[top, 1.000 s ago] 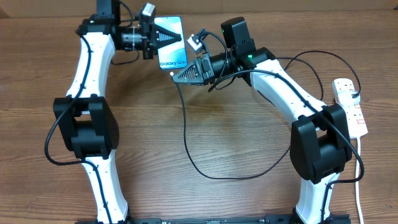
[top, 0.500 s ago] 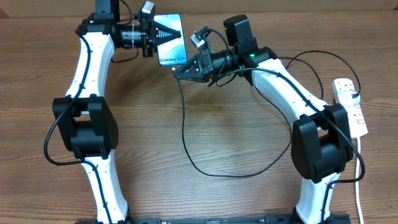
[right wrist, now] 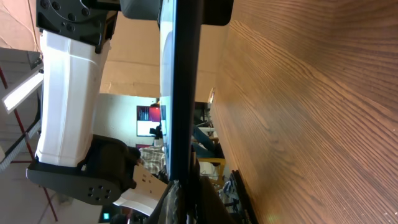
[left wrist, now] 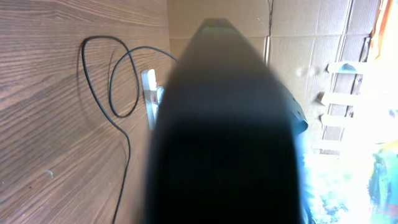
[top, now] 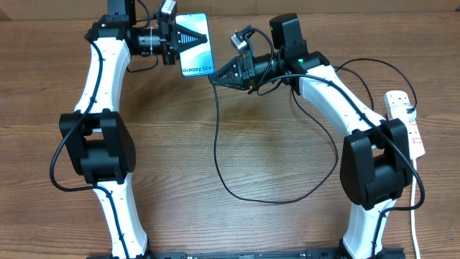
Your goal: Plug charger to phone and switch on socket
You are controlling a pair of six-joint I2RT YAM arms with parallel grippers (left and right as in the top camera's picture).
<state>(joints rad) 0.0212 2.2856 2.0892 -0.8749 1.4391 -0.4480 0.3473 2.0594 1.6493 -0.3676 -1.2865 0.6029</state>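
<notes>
Nearest you, the charger (top: 216, 137) lies in a wide loop on the tabletop (top: 273, 129) between the two arm bases, then runs in a single line towards the far side. Off to your right, the socket (top: 410, 129) sits just beside the dark elbow of the right arm (top: 370, 169), well apart from the phone. It has a white plug in it, and its white cord (top: 415, 216) trails back towards you. Further on, your right hand (top: 217, 75) is pressed together where the charger's line ends. It seems to be pinching the connector, though the tip itself is hidden. Just beyond, at the far edge, your left hand (top: 201, 39) pinches the phone (top: 195, 60), screen up. The phone's near corner is just beside the right hand's tip. In the left wrist view the phone is a dark blur blocking most of the picture, and cardboard (left wrist: 323, 31) stands behind it.
</notes>
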